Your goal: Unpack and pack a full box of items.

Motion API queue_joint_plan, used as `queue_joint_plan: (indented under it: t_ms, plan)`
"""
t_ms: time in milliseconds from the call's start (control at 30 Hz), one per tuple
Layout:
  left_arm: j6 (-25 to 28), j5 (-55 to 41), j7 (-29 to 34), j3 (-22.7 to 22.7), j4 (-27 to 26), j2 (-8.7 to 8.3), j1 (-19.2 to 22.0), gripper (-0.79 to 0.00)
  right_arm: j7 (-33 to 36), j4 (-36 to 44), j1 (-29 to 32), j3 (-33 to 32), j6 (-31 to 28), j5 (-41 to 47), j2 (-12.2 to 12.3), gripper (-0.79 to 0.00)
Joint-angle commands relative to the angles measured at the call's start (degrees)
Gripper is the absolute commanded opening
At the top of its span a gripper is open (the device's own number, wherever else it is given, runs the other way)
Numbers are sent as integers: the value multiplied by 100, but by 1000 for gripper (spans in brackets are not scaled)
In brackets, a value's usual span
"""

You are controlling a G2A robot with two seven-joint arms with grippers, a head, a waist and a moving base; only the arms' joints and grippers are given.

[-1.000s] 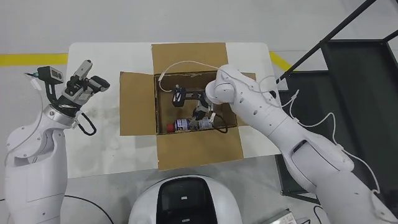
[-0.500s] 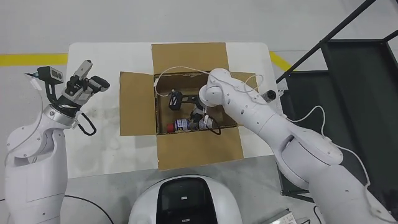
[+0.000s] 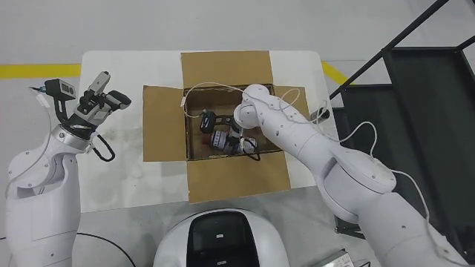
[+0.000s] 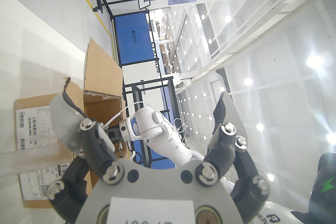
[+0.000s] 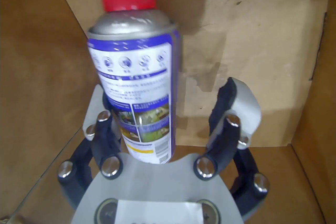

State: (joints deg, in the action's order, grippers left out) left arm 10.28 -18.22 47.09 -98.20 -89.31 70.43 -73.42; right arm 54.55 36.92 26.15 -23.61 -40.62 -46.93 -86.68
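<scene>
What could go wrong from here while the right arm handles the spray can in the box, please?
1. The spray can sits off-centre in the open right pincer, close to one finger. Closing may nudge it aside or grip it unevenly, so it might slip on lifting.
2. The arm's white cable loops above the rim of the cardboard box and might snag a flap when the arm pulls out.

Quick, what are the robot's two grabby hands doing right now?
Left gripper: open, holding nothing.
Right gripper: open around the spray can inside the box, not clamped on it.
</scene>
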Motion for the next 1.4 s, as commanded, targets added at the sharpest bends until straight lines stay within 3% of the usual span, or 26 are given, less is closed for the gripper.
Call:
queue_joint_plan:
  t_ms: [0, 233, 400, 600, 767, 933, 1100, 1233, 1367]
  plan:
    - [0, 0, 0, 0, 0, 0, 0, 0, -27, -93, -22, 10, -41, 15, -38, -785]
    - [0, 0, 0, 0, 0, 0, 0, 0, -125, -222, -133, 9, -20, -64, -116, -785]
    - [0, 0, 0, 0, 0, 0, 0, 0, -281, -12, -180, -148, -99, -101, -12, -785]
    - [0, 0, 0, 0, 0, 0, 0, 0, -299, 596, -61, -520, 28, -249, 324, -785]
    - [0, 0, 0, 0, 0, 0, 0, 0, -521, 1443, 347, -1154, 30, -438, 806, -785]
    - [0, 0, 0, 0, 0, 0, 0, 0, -1186, 2775, 1241, -2244, -300, -758, 1425, -785]
    - [0, 0, 0, 0, 0, 0, 0, 0, -2185, 4489, 2666, -3664, -868, -1154, 1982, -785]
    - [0, 0, 0, 0, 0, 0, 0, 0, -2881, 5731, 3780, -4632, -1149, -1552, 2251, -785]
    - [0, 0, 0, 0, 0, 0, 0, 0, -3619, 6468, 4711, -5378, -1196, -1967, 2399, -785]
